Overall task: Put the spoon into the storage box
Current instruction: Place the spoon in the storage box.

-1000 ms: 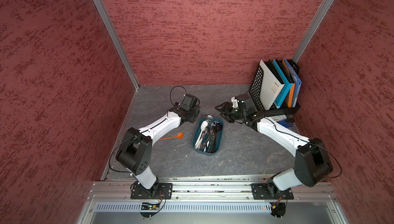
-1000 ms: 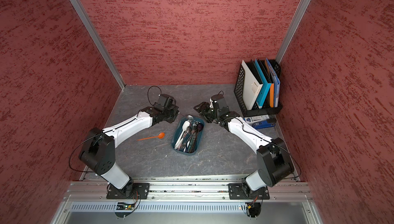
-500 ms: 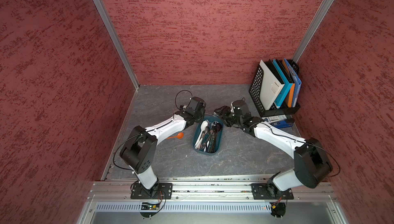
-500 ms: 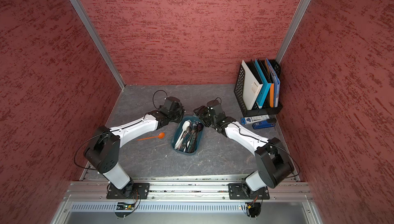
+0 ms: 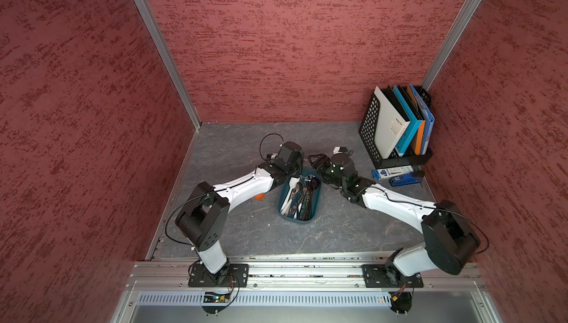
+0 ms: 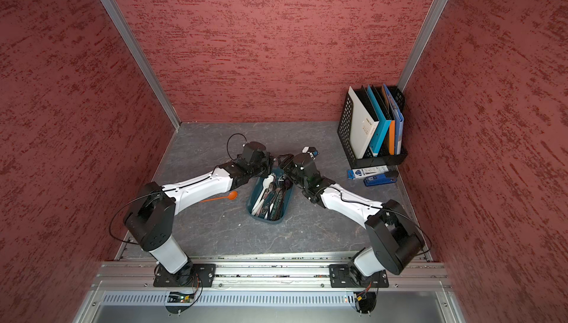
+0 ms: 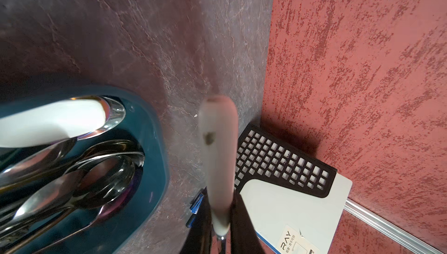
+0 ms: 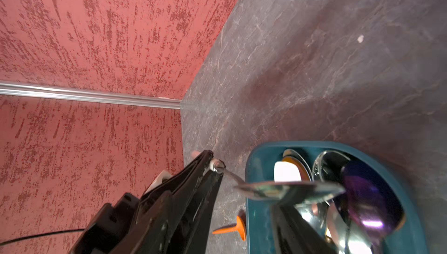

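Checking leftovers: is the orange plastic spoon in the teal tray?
Out: the orange plastic spoon lies on the grey table beside the dark teal plastic tray.

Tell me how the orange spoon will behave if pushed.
The orange spoon looks like thin plastic, probably light and easy to slide on the table. Its round bowl may make it pivot rather than travel straight. Lying flat, its thin handle will likely be hard to pinch.
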Tool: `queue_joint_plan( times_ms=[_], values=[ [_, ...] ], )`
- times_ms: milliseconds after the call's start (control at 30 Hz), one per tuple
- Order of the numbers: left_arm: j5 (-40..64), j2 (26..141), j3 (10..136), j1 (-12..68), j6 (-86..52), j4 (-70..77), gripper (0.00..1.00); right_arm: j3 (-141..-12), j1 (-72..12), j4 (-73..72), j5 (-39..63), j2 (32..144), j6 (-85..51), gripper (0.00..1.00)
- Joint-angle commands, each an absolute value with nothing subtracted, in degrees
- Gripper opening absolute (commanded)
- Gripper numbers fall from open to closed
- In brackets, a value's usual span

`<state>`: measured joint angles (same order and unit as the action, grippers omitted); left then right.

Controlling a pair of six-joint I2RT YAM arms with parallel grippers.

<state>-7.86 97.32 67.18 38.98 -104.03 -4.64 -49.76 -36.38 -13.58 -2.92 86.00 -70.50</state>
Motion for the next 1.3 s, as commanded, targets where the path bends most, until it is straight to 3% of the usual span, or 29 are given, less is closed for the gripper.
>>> queue_joint_plan(
  times_ms=[0,333,600,1033,1133,1267],
  values=[
    [-8.1,98.4,66.6,40.0,-105.7,-2.9,0.00,-51.1,-37.1,-17.5,-7.6,88.4,-70.4,0.65],
    [-8.4,99.1,66.8,41.5,-108.4,-2.0,0.00,-47.3,-39.0,-24.7,-21.2,89.5,-73.3,0.58],
    [-8.8,100.2,66.7,42.9,-110.0,-0.7,0.00,-49.2,-39.1,-30.5,-22.2,94.4,-76.3,0.49],
    [-7.6,101.8,66.8,43.5,-110.7,0.0,0.00,-49.8,-39.1,-31.9,-22.8,95.4,-77.3,0.12],
    [-7.8,101.5,66.2,43.5,-110.1,0.3,0.12,-50.1,-39.1,-29.8,-23.0,94.8,-77.9,0.05],
    [-8.4,100.1,64.5,43.3,-108.6,1.3,0.37,-49.9,-39.0,-27.9,-23.5,93.6,-77.9,0.02]
  ],
)
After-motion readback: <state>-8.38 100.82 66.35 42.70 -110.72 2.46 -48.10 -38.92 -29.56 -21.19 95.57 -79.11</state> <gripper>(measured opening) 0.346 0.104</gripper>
